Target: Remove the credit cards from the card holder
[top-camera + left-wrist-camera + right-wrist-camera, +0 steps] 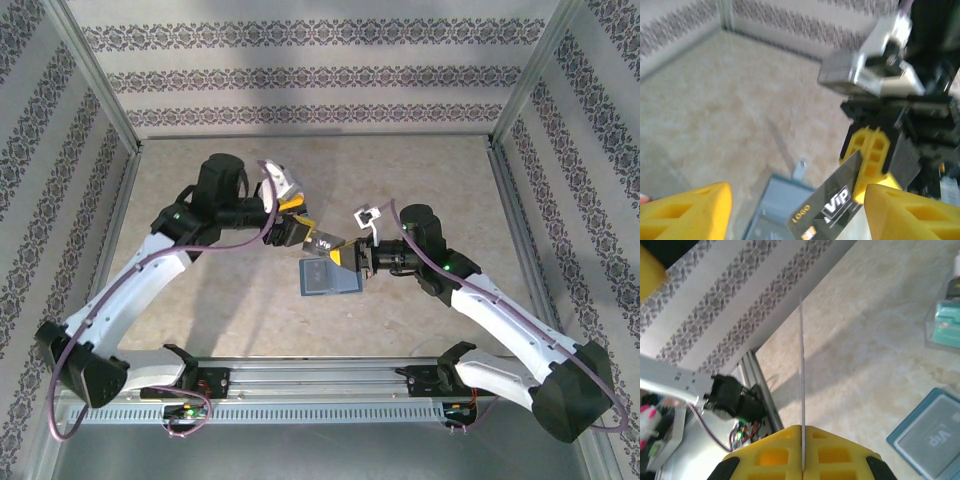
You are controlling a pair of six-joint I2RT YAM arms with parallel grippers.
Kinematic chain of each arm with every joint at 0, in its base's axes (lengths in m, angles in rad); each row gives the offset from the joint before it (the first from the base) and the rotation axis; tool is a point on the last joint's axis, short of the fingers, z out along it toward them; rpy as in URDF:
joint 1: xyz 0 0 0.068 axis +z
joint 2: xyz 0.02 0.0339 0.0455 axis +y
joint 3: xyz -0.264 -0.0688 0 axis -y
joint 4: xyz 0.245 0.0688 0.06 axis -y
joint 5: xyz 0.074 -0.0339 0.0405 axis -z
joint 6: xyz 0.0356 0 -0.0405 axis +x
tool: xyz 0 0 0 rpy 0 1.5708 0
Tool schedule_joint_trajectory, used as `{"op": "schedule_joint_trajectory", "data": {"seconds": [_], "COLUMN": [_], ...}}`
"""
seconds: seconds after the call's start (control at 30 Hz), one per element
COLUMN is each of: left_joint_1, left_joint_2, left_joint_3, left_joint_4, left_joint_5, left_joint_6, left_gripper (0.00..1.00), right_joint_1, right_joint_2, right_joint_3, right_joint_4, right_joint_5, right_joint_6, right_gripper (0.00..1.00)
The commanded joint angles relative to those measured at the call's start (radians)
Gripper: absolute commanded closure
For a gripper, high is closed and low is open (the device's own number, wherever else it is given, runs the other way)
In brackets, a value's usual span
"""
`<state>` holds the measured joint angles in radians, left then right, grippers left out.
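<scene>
While clamped by one end in the right gripper, held aloft: black credit card, high above the open card holder lying on the tabletop; left gripper with jaws apart, flanking the card's free end.

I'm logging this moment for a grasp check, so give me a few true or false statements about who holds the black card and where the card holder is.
The right gripper is shut on the black VIP card. True.
The left gripper clamps that card too. False: its fingers stand apart.
The card holder lies flat on the table. True.
The card holder is empty. False: a second card marked Vip sits in it.
</scene>
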<state>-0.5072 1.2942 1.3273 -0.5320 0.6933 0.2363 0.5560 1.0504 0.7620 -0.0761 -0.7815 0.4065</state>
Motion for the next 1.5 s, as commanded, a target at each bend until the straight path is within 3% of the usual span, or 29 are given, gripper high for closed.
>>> {"op": "schedule_joint_trajectory", "data": {"seconds": [0.0, 0.17, 0.27, 0.67, 0.97, 1.07, 1.1, 1.17, 1.23, 1.3, 1.43, 1.47], "left_joint_1": [-0.013, -0.025, -0.036, -0.065, -0.067, -0.061, -0.056, -0.036, -0.004, 0.035, 0.106, 0.124], "left_joint_2": [0.072, 0.147, 0.195, 0.302, 0.315, 0.299, 0.288, 0.257, 0.214, 0.178, 0.170, 0.180], "left_joint_3": [0.087, 0.186, 0.234, 0.282, 0.279, 0.264, 0.251, 0.211, 0.144, 0.061, -0.036, -0.046], "left_joint_4": [-0.306, -0.395, -0.468, -0.588, -0.609, -0.580, -0.550, -0.458, -0.301, -0.129, 0.106, 0.139], "left_joint_5": [0.063, 0.179, 0.192, 0.229, 0.256, 0.252, 0.246, 0.225, 0.173, 0.107, -0.013, -0.016], "left_joint_6": [0.197, 0.271, 0.310, 0.396, 0.445, 0.457, 0.453, 0.423, 0.374, 0.313, 0.287, 0.294], "left_gripper": [0.31, 0.35, 0.44, 0.49, 1.00, 1.00, 1.00, 1.00, 1.00, 1.00, 1.00, 1.00], "right_joint_1": [0.023, 0.034, 0.036, 0.039, 0.039, 0.035, 0.032, 0.022, 0.006, -0.009, -0.023, -0.024], "right_joint_2": [0.022, 0.046, 0.052, 0.059, 0.062, 0.056, 0.051, 0.034, 0.013, -0.007, -0.056, -0.067], "right_joint_3": [0.063, 0.093, 0.100, 0.114, 0.111, 0.107, 0.103, 0.089, 0.072, 0.059, 0.035, 0.032], "right_joint_4": [-0.151, -0.192, -0.200, -0.205, -0.197, -0.200, -0.201, -0.203, -0.202, -0.205, -0.212, -0.212], "right_joint_5": [-0.068, -0.097, -0.106, -0.122, -0.100, -0.062, -0.032, 0.034, 0.098, 0.155, 0.303, 0.333], "right_joint_6": [-0.125, -0.167, -0.179, -0.190, -0.193, -0.193, -0.192, -0.182, -0.163, -0.143, -0.085, -0.073], "right_gripper": [1.00, 1.00, 1.00, 1.00, 1.00, 0.83, 0.71, 0.59, 0.45, 0.37, 0.02, 0.02]}}
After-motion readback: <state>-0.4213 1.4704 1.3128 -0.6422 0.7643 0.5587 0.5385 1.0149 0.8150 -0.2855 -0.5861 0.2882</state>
